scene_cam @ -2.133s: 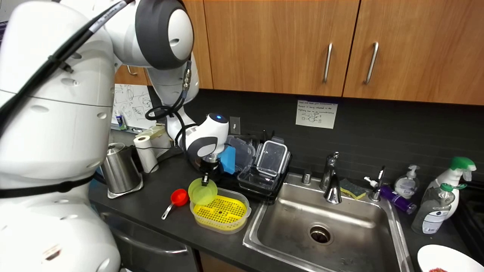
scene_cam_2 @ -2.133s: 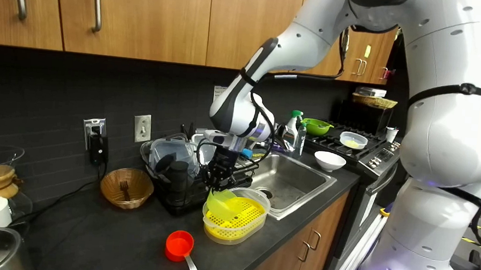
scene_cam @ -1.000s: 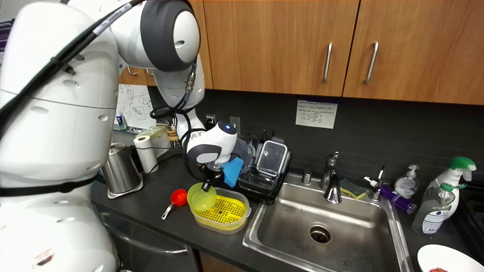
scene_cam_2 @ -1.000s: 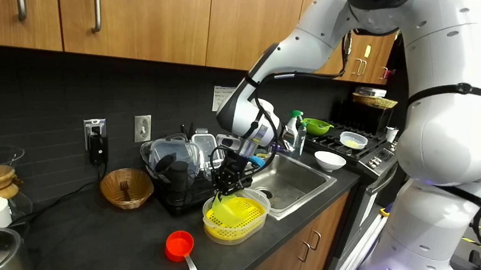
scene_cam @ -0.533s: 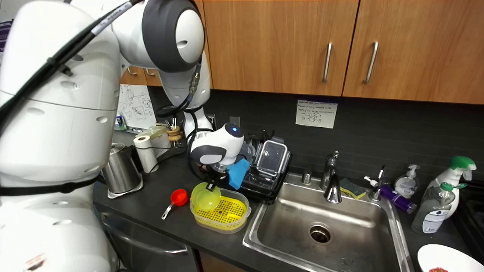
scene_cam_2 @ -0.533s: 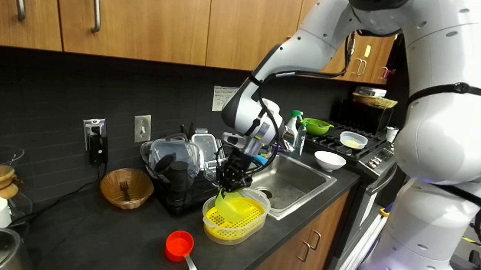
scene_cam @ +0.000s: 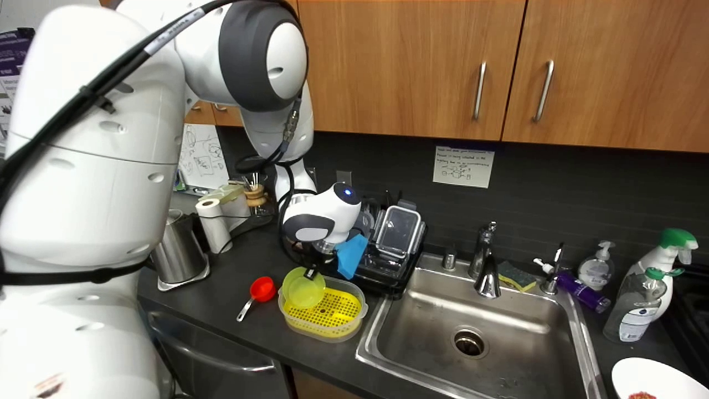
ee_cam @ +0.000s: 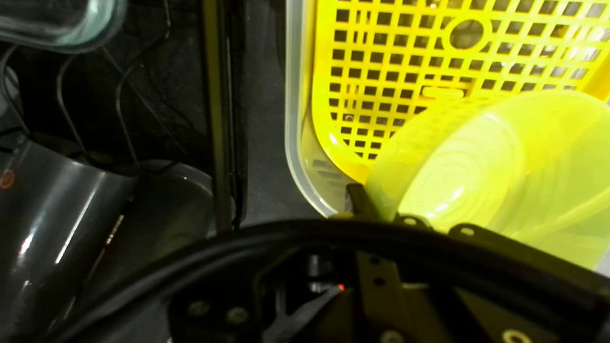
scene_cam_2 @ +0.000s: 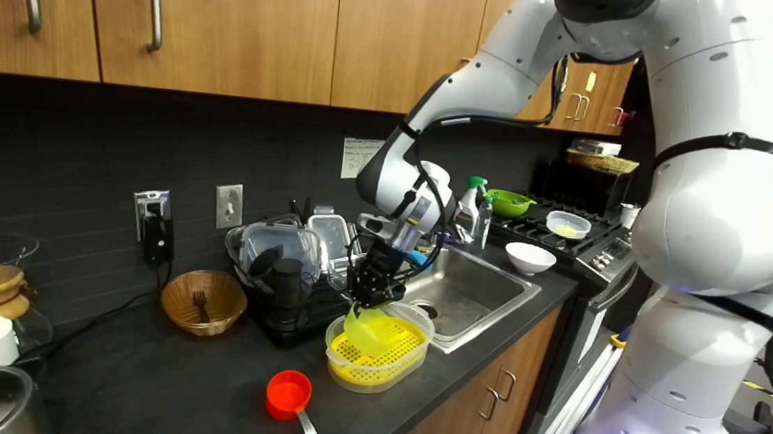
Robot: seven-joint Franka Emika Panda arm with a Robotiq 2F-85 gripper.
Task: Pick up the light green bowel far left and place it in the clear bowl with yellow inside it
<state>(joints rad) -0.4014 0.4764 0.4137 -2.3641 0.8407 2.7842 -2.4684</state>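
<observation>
Low over the dark surface (scene_cam_2: 134, 377), claw (scene_cam: 311, 273) narrow, pinched on the rim of the lime-green bowl (scene_cam: 306, 291), bowl tilted. It hangs over one end of the clear oval bowl (ee_cam: 294, 109) and the yellow perforated insert (ee_cam: 371, 85) inside; can't tell if it touches the insert. In an exterior view it hides part of that end's edge; red measuring cup (scene_cam: 262, 289) near, apart, handle pointing to the surface's front edge. Clear oval bowl's near side also close to that front edge. Behind, tight: black dish rack (scene_cam_2: 295, 336), thin strip of surface between it and the clear oval bowl's long side in wrist view. Sink (scene_cam: 421, 332) rim near the opposite end. Widest room: the surface stretch between measuring cup and wicker basket (scene_cam_2: 228, 311) with a fork (scene_cam_2: 200, 302) in it.
</observation>
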